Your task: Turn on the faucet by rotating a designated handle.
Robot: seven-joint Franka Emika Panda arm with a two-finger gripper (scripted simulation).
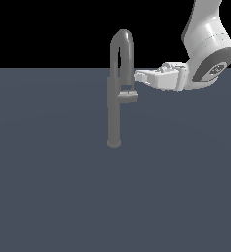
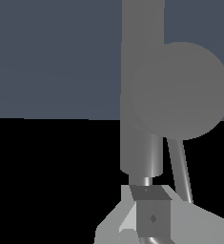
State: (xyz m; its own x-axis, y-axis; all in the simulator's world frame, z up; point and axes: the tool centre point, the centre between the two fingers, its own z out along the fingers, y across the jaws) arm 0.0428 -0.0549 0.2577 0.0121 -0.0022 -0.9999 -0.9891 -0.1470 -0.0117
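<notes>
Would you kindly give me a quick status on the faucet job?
Gripper beside the spout, above handle, holding nothing. Faucet upright. Finger spacing unclear. Nothing in the way.

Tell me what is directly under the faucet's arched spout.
Under the spout hangs its short down-turned end, and just below that the stubby handle projects from the faucet column. The gripper sits beside it; whether it touches is unclear.

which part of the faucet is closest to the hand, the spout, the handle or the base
The spout: in the exterior view the hand sits right beside its descending end, above the stubby handle. The flared base is far below.
</notes>
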